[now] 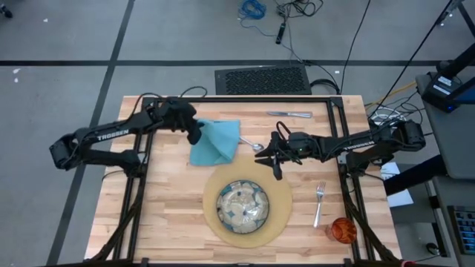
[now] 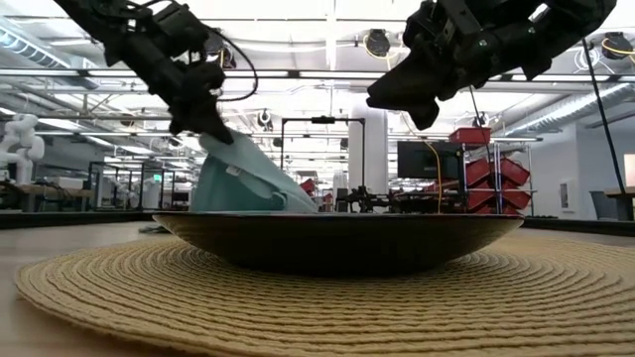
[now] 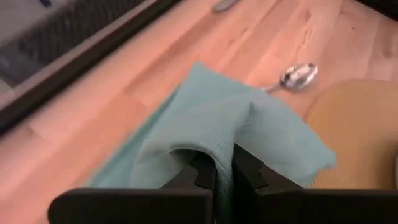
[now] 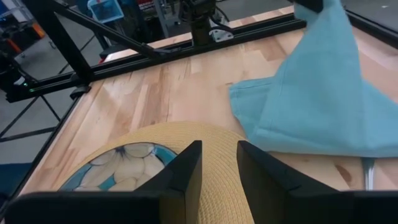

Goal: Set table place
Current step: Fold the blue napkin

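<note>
Pale plank tabletop [image 1: 171, 215] with a black frame, on grey floor; workshop room behind.
Left pincer [image 1: 194, 135], arm marked TROSSEN, pinches the napkin [image 1: 215, 141]. Right pincer [image 1: 276, 165] hangs partly open, empty, above the placemat [image 1: 282, 200] holding the plate [image 1: 243, 205].

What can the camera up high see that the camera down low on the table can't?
Only the high view shows the fork, the orange cup, the knife, the spoon and the plate's pattern. Only the low view shows the room behind the table with its red bins. Both show the teal napkin pinched by the left gripper, the right gripper, the plate and the placemat.
</note>
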`<state>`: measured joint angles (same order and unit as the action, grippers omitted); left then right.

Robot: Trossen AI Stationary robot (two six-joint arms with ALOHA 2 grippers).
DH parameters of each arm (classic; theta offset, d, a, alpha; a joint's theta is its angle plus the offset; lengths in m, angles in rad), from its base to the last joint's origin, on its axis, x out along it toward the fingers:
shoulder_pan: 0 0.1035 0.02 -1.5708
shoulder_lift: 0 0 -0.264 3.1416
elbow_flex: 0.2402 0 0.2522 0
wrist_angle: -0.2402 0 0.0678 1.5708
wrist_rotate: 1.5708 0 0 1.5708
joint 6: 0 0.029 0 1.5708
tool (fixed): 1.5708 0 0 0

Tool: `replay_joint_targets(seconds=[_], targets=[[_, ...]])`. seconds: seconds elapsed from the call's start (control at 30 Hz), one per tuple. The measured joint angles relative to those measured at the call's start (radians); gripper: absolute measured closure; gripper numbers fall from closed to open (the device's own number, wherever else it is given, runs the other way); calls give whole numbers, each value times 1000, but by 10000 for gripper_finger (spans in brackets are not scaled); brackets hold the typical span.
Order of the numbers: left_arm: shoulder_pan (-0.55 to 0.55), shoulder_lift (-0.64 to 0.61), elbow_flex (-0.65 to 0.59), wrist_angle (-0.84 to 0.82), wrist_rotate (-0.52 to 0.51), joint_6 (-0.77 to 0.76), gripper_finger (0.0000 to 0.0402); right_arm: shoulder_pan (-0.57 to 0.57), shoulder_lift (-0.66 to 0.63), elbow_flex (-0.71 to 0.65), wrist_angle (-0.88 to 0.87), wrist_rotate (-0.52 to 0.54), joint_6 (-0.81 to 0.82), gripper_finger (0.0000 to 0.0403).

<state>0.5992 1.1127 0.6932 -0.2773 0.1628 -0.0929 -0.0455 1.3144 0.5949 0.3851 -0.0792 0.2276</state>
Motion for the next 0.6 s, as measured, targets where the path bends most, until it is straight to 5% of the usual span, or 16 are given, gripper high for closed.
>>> replay_joint_targets(seconds=[0.37,0.6], targets=[[57,196,68,2,-11,161,401,-7,0,0,-1,1,4,312],[55,206,149,46,-10,221,401,-14,0,0,-12,1,3,312]])
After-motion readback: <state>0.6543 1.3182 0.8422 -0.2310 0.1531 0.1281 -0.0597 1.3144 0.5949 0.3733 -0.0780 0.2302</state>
